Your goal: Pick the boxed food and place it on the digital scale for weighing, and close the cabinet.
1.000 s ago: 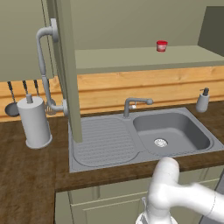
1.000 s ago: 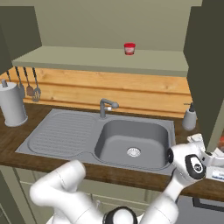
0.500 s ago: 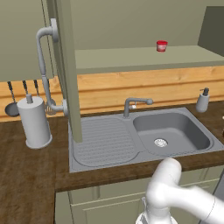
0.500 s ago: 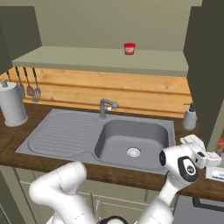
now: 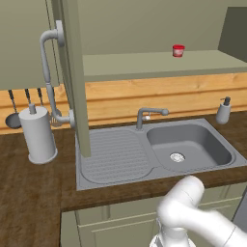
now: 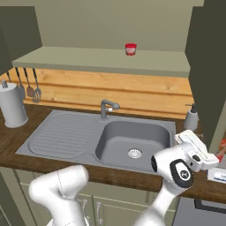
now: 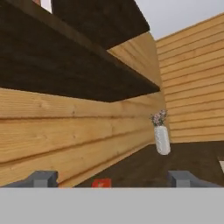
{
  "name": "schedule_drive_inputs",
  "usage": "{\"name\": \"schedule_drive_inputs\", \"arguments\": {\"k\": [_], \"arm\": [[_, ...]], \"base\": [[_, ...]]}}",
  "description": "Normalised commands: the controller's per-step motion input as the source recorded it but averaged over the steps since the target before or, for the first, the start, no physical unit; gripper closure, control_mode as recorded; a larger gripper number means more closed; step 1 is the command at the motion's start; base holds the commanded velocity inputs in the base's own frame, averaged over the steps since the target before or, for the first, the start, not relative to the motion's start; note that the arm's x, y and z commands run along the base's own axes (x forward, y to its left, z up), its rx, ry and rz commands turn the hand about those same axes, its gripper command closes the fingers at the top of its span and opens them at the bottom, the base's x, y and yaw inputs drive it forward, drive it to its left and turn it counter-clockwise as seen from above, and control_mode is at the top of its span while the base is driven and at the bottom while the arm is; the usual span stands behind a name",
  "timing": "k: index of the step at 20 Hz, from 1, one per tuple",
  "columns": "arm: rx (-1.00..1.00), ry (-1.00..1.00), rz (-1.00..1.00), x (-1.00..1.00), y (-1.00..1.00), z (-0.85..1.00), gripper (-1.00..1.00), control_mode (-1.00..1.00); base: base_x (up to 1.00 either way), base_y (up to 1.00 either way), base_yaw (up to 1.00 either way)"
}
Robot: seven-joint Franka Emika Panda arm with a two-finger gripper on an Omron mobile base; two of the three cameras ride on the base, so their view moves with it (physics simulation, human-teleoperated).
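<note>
A: Gripper [image 7: 112,178] has its jaws wide apart, nothing between them. A red scrap of the boxed food [image 7: 101,183] peeks up just below, down on the dark wood tabletop [image 7: 175,159], so I'd guess it's dropped off. Can't make out the scale though.

B: The cabinet [image 5: 72,77] door's hanging open: matte olive panel, curved tube handle [image 5: 48,77]. That's what's left.

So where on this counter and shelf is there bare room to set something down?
Bare patches: the dark counter in front of the paper towel roll, the ribbed drainboard left of the sink basin, and the cabinet shelf left of the small red jar. It is crowded at the counter's right end, around the gripper and soap dispenser.
</note>
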Motion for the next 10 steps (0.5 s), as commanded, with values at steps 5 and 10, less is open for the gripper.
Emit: {"name": "schedule_drive_inputs", "arguments": {"k": [5,10], "arm": [[0.0,-0.29,0.0,-0.7,0.64,0.51,-1.0,-1.0],[0.0,-0.24,0.04,-0.78,0.62,0.69,-1.0,-1.0]], "base": [[0.0,0.0,0.0],[0.0,0.0,0.0]]}}
